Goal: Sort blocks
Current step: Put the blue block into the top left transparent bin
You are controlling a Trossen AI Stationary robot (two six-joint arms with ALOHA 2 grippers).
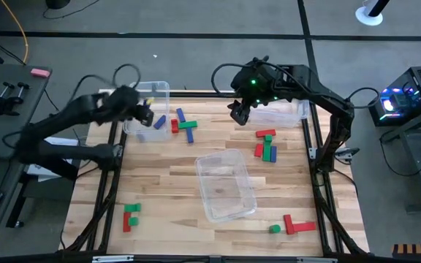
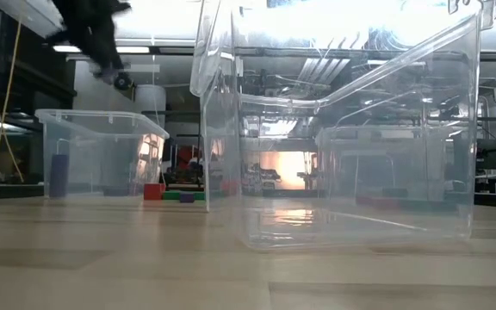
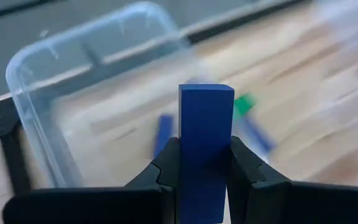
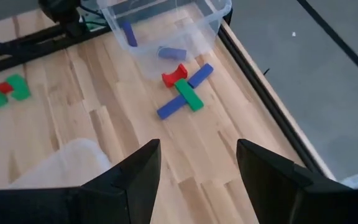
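My left gripper [image 1: 144, 113] hovers at the far left of the table, shut on a blue block [image 3: 205, 134], over a clear bin [image 1: 150, 102] that has blue blocks [image 4: 129, 34] in it. My right gripper [image 1: 240, 111] hangs open and holds nothing above the far middle of the table. A blue, red and green cluster [image 1: 183, 126] lies flat on the wood beside that bin. More red, green and blue blocks [image 1: 267, 145] lie right of centre. Red and green ones lie near-left [image 1: 130, 215] and near-right [image 1: 294, 225]. My left gripper pinches the blue block between its two fingers [image 3: 166, 168], on two opposite long sides [image 3: 188, 162]. The block runs along the fingers and its free end [image 3: 206, 93] sticks out past the tips. The fingers slant down from the table's left. The block is lifted clear above the bin.
A second clear bin [image 1: 225, 183] lies in the middle of the table and fills much of the low view. A third clear bin [image 1: 287, 111] stands at the far right under the right arm. Black rails [image 1: 320, 168] edge the table.
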